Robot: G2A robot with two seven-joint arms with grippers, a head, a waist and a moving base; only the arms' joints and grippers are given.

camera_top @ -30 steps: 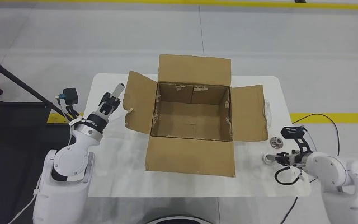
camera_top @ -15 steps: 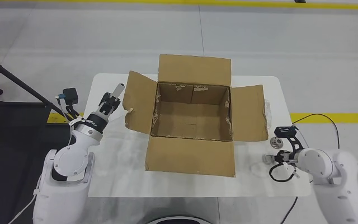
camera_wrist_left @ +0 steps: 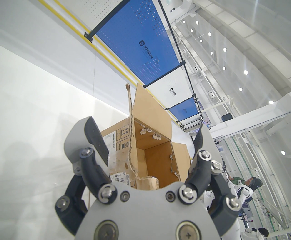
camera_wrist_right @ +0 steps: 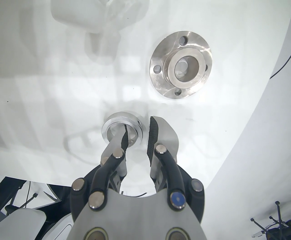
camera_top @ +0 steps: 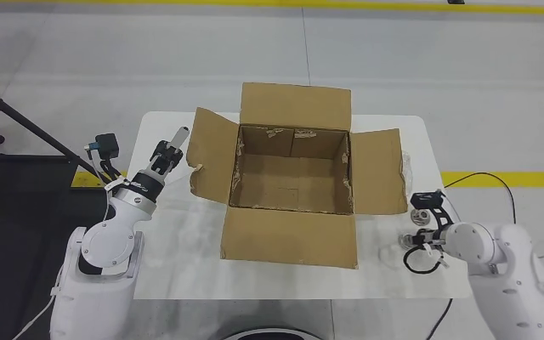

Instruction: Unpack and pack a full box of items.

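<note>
An open cardboard box point(camera_top: 289, 234) stands in the middle of the white table point(camera_top: 187, 255), its inside bare; the left wrist view shows the box point(camera_wrist_left: 156, 159) too. My right gripper point(camera_wrist_right: 138, 122) is low over the table to the right of the box, closing. One finger point(camera_wrist_right: 124, 138) sits inside a small metal ring point(camera_wrist_right: 113, 123) and the other is just outside its wall. The ring point(camera_top: 407, 240) lies by the gripper point(camera_top: 415, 243). My left gripper point(camera_wrist_left: 145, 127) is open and holds nothing, beside the box's left flap point(camera_top: 208, 161).
A round metal flange point(camera_wrist_right: 180, 64) with bolt holes lies flat just beyond the ring, seen as the flange point(camera_top: 418, 215) near the table's right edge. A clear plastic packet point(camera_wrist_right: 97, 13) lies farther back. All box flaps stand outward.
My right arm has shifted left toward the box and the gripper has come onto the small ring. The left arm and the box have stayed still.
</note>
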